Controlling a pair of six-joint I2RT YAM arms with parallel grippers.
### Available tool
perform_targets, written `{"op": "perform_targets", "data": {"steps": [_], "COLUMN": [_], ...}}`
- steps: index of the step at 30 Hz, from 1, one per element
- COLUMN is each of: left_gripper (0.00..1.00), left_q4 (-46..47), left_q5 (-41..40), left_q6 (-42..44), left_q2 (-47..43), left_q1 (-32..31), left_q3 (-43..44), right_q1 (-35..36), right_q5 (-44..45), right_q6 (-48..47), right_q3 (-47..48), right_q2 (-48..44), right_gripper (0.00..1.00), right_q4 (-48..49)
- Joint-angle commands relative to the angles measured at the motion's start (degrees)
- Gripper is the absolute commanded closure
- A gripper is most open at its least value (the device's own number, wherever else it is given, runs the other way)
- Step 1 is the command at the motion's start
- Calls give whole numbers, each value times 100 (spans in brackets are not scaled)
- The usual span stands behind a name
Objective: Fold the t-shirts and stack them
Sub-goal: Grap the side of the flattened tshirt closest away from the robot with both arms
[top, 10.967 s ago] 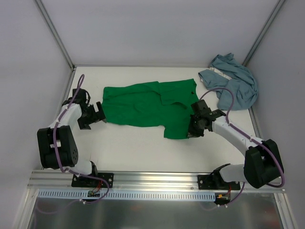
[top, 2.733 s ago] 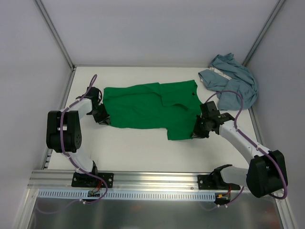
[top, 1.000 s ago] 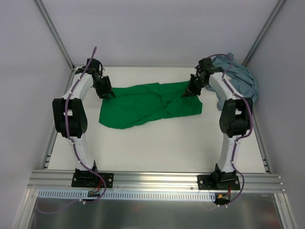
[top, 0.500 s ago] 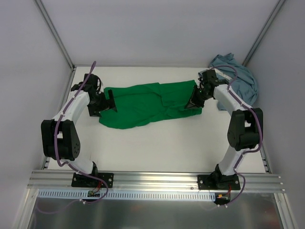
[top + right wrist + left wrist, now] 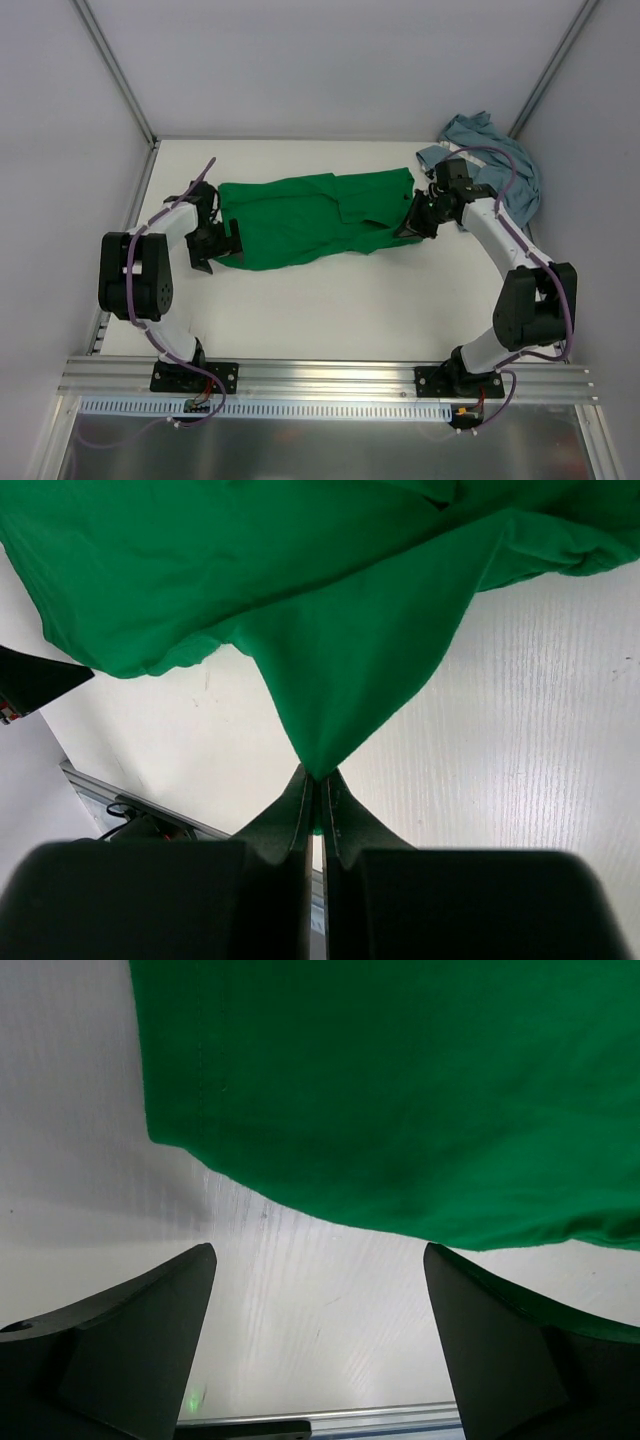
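The bright green t-shirt (image 5: 300, 215) lies spread and rumpled across the middle of the white table (image 5: 330, 310). My left gripper (image 5: 218, 250) stands open just off the shirt's near left edge. In the left wrist view the green cloth (image 5: 400, 1090) fills the top, and only bare table shows between the wide-apart jaws of the left gripper (image 5: 318, 1252). My right gripper (image 5: 410, 228) is shut on the shirt's right edge. In the right wrist view a pulled-out point of green cloth (image 5: 340, 670) is pinched in the right gripper (image 5: 318, 777). The blue-grey t-shirt (image 5: 505, 170) lies bunched at the back right corner.
White walls with metal posts close the table in at the back and both sides. An aluminium rail (image 5: 330, 375) carrying both arm bases runs along the near edge. The blue-grey heap sits right behind the right arm's forearm.
Both arms came back from the far edge. The left gripper opened, let go of the shirt's left edge and backed off. The right gripper still holds its edge.
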Motion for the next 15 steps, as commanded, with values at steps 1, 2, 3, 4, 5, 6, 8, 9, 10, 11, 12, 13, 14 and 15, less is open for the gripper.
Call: {"op": "perform_targets", "data": {"steps": [1, 2, 3, 4, 5, 6, 8, 9, 10, 11, 12, 13, 14, 15], "left_gripper": [15, 15, 15, 16, 16, 17, 23, 25, 26, 28, 28, 29, 30, 32], "left_q4": [242, 242, 242, 234, 242, 260, 321, 374, 400, 444, 471, 480, 488, 488], "left_q5": [-70, -70, -96, -123, -158, -245, -299, -299, -299, -290, -290, -281, -272, -255], "left_q6": [13, 13, 4, 13, 13, 13, 4, -5, -5, -22, -23, -31, -31, -31], "left_q2": [113, 131, 140, 140, 140, 140, 184, 210, 271, 298, 333, 420, 482, 518], "left_q1": [5, -4, -4, -4, -4, -4, -4, -4, -4, -4, -4, -4, -4, -4], "left_q3": [-101, -101, -101, -83, -74, -74, -48, -31, -4, 31, 57, 136, 163, 189], "right_q1": [-9, -9, -9, -9, -17, -9, -9, -9, -9, -9, -9, -9, -9, -9], "right_q5": [18, 27, 27, 27, 18, 9, -17, -17, -26, -35, -26, -17, -9, 0], "right_q6": [33, 24, 41, 50, 68, 76, 85, 103, 103, 94, 94, 85, 77, 77], "right_q3": [-78, -96, -104, -105, -105, -105, -113, -113, -122, -122, -139, -148, -148, -166], "right_q2": [-412, -430, -456, -483, -501, -509, -544, -553, -562, -571, -588, -597, -606, -624], "right_gripper": [100, 99, 100, 100, 100, 100, 100, 100, 100, 100, 100, 99, 100, 100], "right_q4": [-19, -19, -36, -37, -45, -37, -19, -28, -28, -36, -28, -28, -45, -54]}}
